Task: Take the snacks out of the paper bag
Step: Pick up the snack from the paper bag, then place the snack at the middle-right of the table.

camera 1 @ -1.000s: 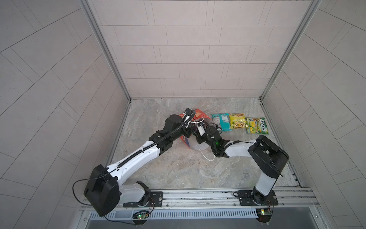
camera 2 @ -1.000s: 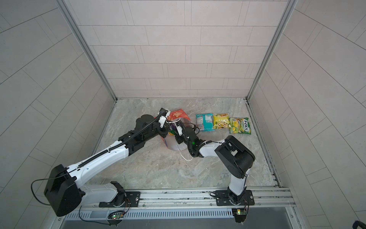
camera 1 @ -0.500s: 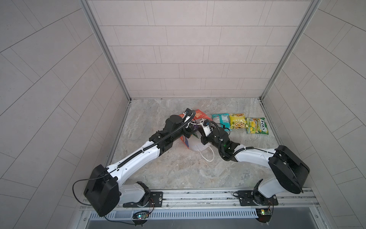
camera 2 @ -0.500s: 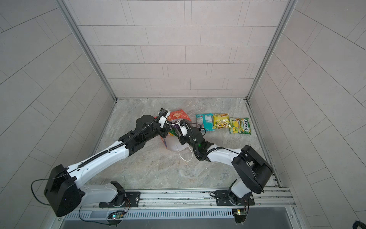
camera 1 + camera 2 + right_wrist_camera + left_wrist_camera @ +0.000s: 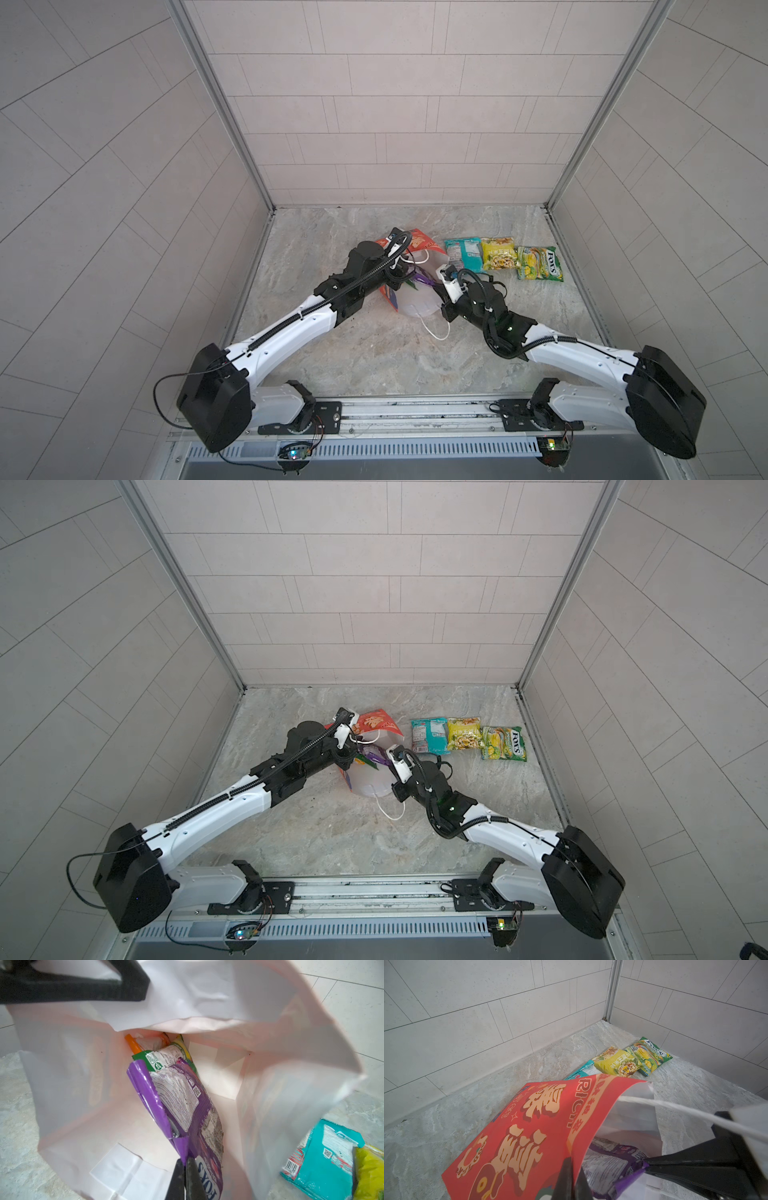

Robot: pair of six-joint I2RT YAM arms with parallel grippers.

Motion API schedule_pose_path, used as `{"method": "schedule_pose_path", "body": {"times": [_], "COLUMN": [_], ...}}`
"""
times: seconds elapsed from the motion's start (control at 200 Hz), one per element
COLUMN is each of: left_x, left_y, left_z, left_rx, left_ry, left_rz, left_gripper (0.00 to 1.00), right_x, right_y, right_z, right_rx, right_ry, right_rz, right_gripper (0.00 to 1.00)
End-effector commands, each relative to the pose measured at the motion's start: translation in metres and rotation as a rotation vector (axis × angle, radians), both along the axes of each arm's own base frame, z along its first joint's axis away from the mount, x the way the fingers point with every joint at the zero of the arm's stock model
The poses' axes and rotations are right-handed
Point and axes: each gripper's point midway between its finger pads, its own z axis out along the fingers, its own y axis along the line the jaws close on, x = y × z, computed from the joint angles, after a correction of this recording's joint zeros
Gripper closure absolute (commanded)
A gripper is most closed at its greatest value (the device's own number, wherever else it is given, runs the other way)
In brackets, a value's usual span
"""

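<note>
The red paper bag lies tilted on the stone floor, its white inside facing my right arm. My left gripper is shut on the bag's red rim and holds the mouth up. My right gripper is shut on the end of a purple snack packet at the mouth, which is also seen in a top view. Deeper inside lie a green packet and an orange one. Outside, a teal, a yellow and a green-yellow FOX'S packet lie in a row.
A white cord handle trails on the floor in front of the bag. Tiled walls close in the back and both sides, and the FOX'S packet lies near the right wall. The arm bases stand on a rail at the front.
My right arm's elbow has swung out to the right and sunk lower, while its gripper stays at the bag's mouth. The left arm and the bag have hardly moved.
</note>
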Motion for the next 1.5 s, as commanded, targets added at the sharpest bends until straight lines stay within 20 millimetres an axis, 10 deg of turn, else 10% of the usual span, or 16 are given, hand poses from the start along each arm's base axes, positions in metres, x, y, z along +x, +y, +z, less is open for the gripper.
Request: {"method": "schedule_pose_path", "body": {"times": [0.0, 0.66, 0.906, 1.256, 1.496], "left_x": [0.003, 0.01, 0.009, 0.01, 0.009], "left_y": [-0.002, 0.014, 0.014, 0.013, 0.013], "left_z": [0.001, 0.005, 0.006, 0.009, 0.006], "left_rx": [-0.005, 0.009, -0.001, -0.011, -0.01], "left_ry": [-0.001, -0.029, -0.03, -0.034, -0.028], "left_rz": [0.007, 0.093, 0.093, 0.094, 0.091], "left_gripper": [1.0, 1.0, 1.0, 1.0, 1.0], "right_x": [-0.01, -0.055, -0.055, -0.047, -0.035], "right_y": [-0.002, -0.039, -0.087, -0.156, -0.143], "right_z": [0.023, 0.131, 0.156, 0.115, 0.068], "right_rx": [0.036, 0.168, 0.211, 0.281, 0.295], "right_ry": [-0.028, -0.047, -0.04, 0.057, 0.212], "right_rz": [0.019, 0.023, -0.18, -0.522, -0.477], "right_gripper": [1.0, 1.0, 1.0, 1.0, 1.0]}}
